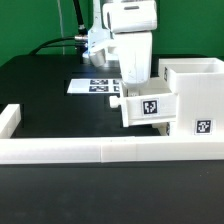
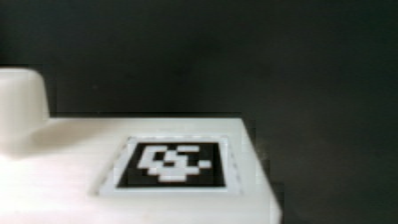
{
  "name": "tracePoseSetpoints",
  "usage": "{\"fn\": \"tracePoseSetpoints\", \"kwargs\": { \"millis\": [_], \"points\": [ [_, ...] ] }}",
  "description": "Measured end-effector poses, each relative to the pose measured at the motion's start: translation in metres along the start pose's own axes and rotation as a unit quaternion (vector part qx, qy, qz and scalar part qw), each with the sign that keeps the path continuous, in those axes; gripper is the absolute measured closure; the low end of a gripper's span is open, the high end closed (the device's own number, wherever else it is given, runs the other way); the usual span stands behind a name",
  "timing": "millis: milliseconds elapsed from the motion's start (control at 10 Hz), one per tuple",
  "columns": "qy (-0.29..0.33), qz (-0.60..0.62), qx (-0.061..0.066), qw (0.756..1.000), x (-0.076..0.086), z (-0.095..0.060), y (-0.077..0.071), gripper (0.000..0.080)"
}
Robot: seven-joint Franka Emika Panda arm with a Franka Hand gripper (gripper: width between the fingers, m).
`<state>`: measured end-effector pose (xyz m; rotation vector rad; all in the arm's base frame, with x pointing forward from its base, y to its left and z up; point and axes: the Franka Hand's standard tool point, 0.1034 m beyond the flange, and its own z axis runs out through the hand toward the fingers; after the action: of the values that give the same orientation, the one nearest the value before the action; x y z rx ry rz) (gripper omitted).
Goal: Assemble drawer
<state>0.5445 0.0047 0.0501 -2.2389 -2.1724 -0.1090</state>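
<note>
A small white drawer with a black marker tag sticks partly out of the exterior view's left side of the big white drawer housing [image 1: 200,95]. My gripper [image 1: 135,88] hangs straight down into the open drawer. Its fingertips are hidden behind the drawer's near wall. In the wrist view a white panel [image 2: 71,170] with a tag [image 2: 173,162] fills the near part of the picture. A rounded white lump [image 2: 18,100] stands at its edge. No fingers show there.
A long low white rail [image 1: 100,150] runs across the front of the table, with a short raised end at the exterior view's left [image 1: 10,120]. The marker board [image 1: 95,86] lies behind the gripper. Black cables hang behind the arm.
</note>
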Motion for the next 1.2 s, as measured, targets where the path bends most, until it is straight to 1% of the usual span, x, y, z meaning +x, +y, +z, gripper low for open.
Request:
{"fn": "tracePoseSetpoints", "kwargs": {
  "millis": [200,800,1000,1200],
  "points": [
    [0.000,0.004,0.002,1.000,0.0007,0.0001,-0.0002,0.0755],
    [-0.004,0.002,0.001,1.000,-0.0015,0.0000,0.0003,0.0755],
    [-0.004,-0.001,-0.001,1.000,0.0000,0.0001,0.0003,0.0755],
    [-0.006,-0.006,0.001,1.000,0.0022,-0.0002,0.0003,0.0755]
  ]
}}
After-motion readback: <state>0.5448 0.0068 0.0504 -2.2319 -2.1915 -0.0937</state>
